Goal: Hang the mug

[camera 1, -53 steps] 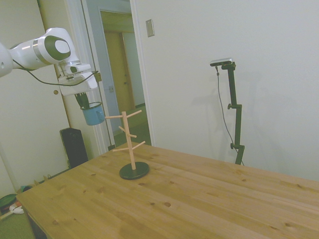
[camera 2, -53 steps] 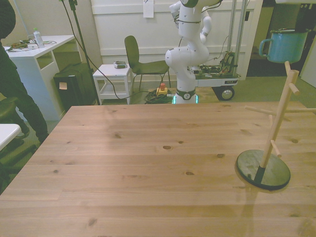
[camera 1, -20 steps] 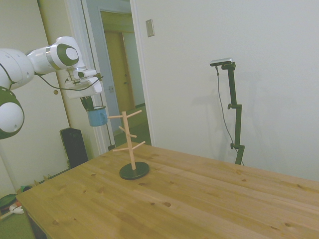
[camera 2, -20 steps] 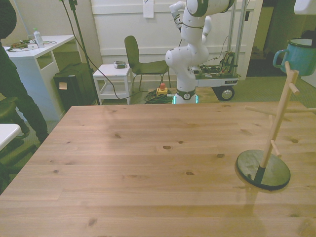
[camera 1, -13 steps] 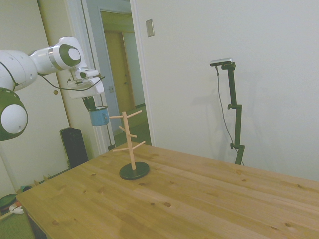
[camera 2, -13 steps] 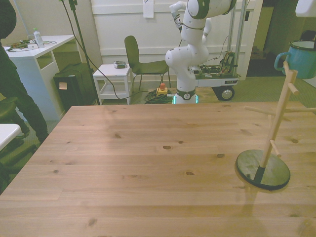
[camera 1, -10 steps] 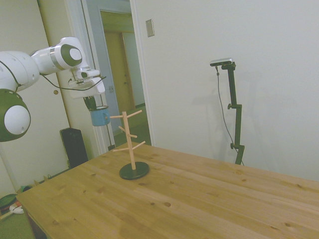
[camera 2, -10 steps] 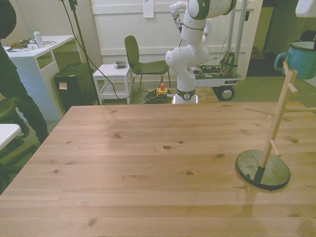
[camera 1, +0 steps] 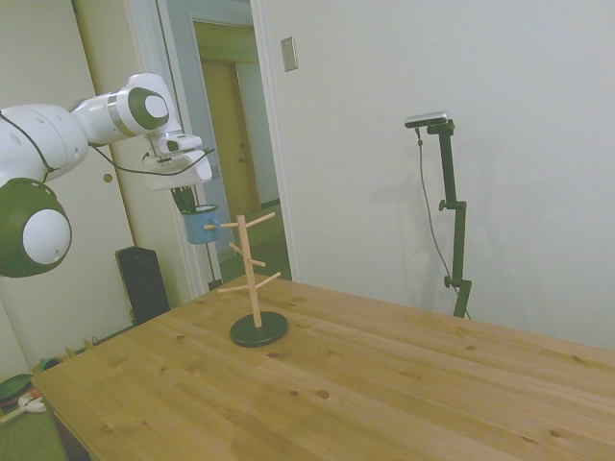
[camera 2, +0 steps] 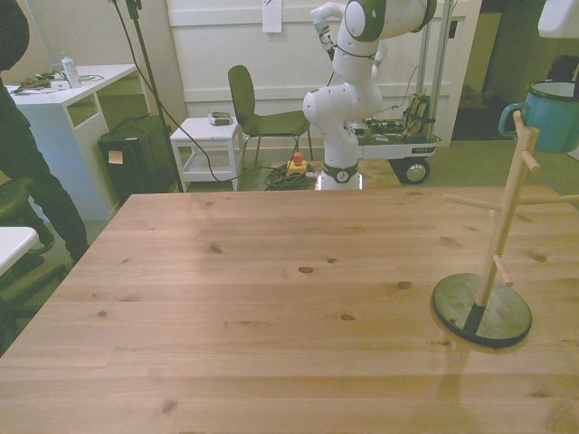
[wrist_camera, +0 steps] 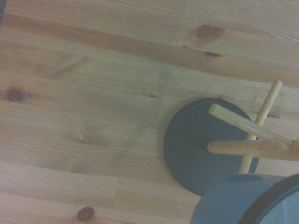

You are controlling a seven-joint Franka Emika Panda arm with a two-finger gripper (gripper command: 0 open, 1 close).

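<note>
A table (camera 2: 271, 298) of pale knotty wood with a smooth, lightly sheened finish. A peg stand (camera 1: 248, 269) of bare, light, matt wooden dowels on a dark matt round base (wrist_camera: 196, 149). A glossy teal enamel-look mug (camera 2: 554, 113). The arm (camera 1: 86, 120) is glossy white plastic.

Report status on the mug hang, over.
Gripper shut on mug, held upright in the air. Mug beside the peg stand top pegs, one already through its handle. Nothing in the way.
</note>
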